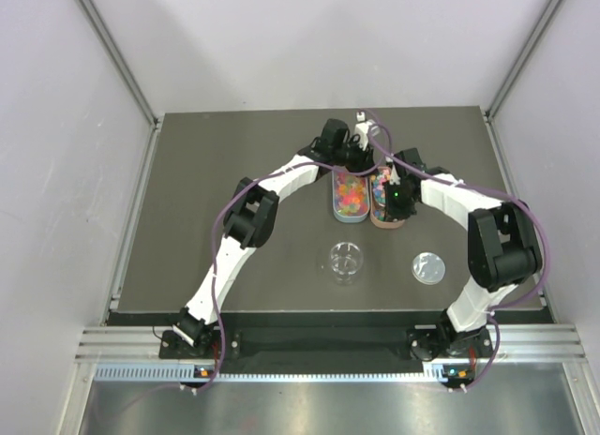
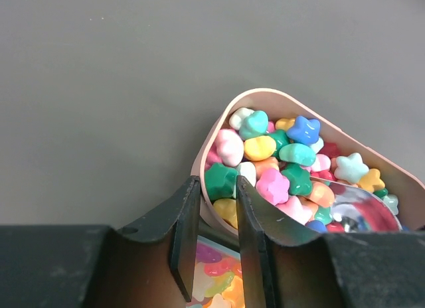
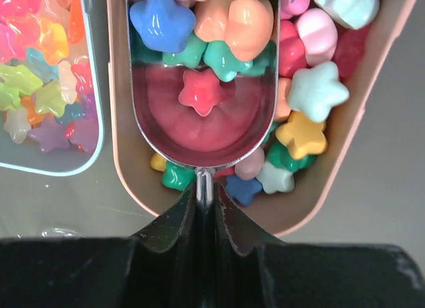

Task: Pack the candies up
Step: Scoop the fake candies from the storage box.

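Observation:
The candies (image 3: 312, 89) are opaque star shapes in mixed colours and fill a pink oval tub (image 3: 345, 149). My right gripper (image 3: 205, 188) is shut on the handle of a shiny scoop (image 3: 199, 122), which lies in the tub with several candies in its bowl. My left gripper (image 2: 218, 185) straddles the same tub's wall (image 2: 279, 92) at its end, one finger outside and one inside, part open around it. Translucent candies (image 3: 40, 69) fill a pale-blue tub (image 3: 99, 122) beside it. In the top view both grippers, left (image 1: 356, 168) and right (image 1: 392, 202), meet at the two tubs.
A clear round cup (image 1: 346, 262) stands nearer the arms, in front of the tubs. Its lid (image 1: 429, 266) lies flat to the right of it. Grey walls enclose the dark table (image 1: 234, 172) on three sides.

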Robot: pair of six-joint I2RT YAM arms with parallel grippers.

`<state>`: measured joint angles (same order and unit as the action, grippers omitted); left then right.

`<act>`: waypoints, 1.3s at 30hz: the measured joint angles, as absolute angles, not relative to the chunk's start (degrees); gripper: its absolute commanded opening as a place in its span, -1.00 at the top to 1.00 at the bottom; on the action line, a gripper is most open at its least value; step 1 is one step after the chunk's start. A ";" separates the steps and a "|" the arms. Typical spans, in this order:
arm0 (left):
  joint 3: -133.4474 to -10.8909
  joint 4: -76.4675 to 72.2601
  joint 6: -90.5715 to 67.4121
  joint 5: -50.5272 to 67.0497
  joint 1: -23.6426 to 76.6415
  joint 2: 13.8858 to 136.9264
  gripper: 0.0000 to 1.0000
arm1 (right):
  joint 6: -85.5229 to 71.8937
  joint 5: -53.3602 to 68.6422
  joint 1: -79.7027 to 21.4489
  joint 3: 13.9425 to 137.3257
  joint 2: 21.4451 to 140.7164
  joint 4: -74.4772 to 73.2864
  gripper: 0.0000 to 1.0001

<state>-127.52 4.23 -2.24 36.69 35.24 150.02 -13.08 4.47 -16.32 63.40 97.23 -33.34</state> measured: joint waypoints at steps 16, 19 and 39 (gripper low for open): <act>-118.87 2.96 -7.35 40.21 34.15 143.44 0.07 | -13.34 4.82 -15.70 62.87 98.70 -29.02 1.00; -115.61 2.44 -8.23 41.28 33.65 140.14 0.06 | -13.34 5.06 -15.51 62.61 98.70 -28.45 1.00; -107.68 0.40 -8.16 41.58 27.24 126.56 0.03 | -13.08 4.21 -15.51 53.87 92.20 -20.51 1.00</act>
<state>-107.68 0.40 -8.16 41.58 27.24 126.56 -13.08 4.21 -15.51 53.87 92.20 -20.51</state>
